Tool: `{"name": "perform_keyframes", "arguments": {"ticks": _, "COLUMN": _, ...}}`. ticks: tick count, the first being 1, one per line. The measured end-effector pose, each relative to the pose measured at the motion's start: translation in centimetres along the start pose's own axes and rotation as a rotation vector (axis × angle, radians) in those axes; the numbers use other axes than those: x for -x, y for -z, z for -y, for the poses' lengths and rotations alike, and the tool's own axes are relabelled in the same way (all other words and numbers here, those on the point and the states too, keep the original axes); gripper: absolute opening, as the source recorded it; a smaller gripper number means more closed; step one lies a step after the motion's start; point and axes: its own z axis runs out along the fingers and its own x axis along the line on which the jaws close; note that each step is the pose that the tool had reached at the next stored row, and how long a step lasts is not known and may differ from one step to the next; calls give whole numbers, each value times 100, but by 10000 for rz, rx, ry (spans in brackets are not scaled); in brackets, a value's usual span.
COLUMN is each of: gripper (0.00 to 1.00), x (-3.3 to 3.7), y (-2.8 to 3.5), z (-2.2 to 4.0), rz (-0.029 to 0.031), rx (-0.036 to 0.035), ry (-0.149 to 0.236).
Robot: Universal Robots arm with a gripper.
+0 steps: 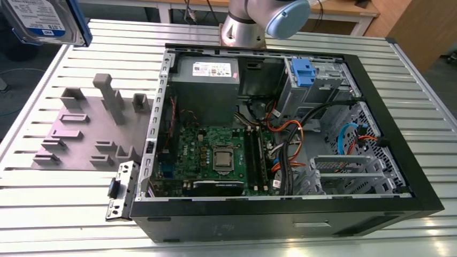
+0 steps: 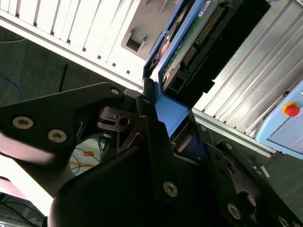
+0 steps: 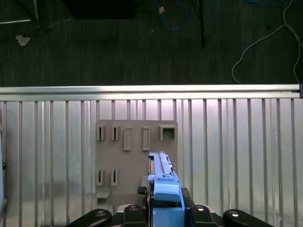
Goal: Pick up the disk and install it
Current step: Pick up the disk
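Observation:
The disk [image 1: 42, 21], a silver hard drive with a white-and-blue label in a bright blue bracket, hangs in the air at the exterior view's upper left, above the table's far left corner. In the first wrist view the disk [image 3: 163, 182] shows edge-on, and my gripper [image 3: 165, 210] is shut on its blue bracket. In the second wrist view the disk's [image 2: 199, 38] green circuit-board underside faces the camera, with the black fingers [image 2: 151, 127] clamped on the blue frame.
An open black computer case [image 1: 286, 217] lies on the slatted metal table [image 1: 64, 214], with a grey power supply [image 1: 207, 80], motherboard [image 1: 214, 155], cables and a blue-tabbed drive bay [image 1: 303, 72]. A grey fixture plate [image 1: 89, 136] with upright holders sits beside it.

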Motion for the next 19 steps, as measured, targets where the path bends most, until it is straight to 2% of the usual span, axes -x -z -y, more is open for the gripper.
{"name": "perform_keyframes", "arguments": {"ticks": 11, "gripper": 36, "x": 3, "y": 1, "z": 86, "rz": 0, "rx": 0, "ry": 0}}
{"name": "perform_keyframes", "arguments": {"ticks": 16, "gripper": 36, "x": 6, "y": 2, "z": 193, "rz": 0, "rx": 0, "ry": 0}}
{"name": "perform_keyframes", "arguments": {"ticks": 19, "gripper": 36, "x": -7, "y": 3, "z": 221, "rz": 0, "rx": 1, "ry": 0}}
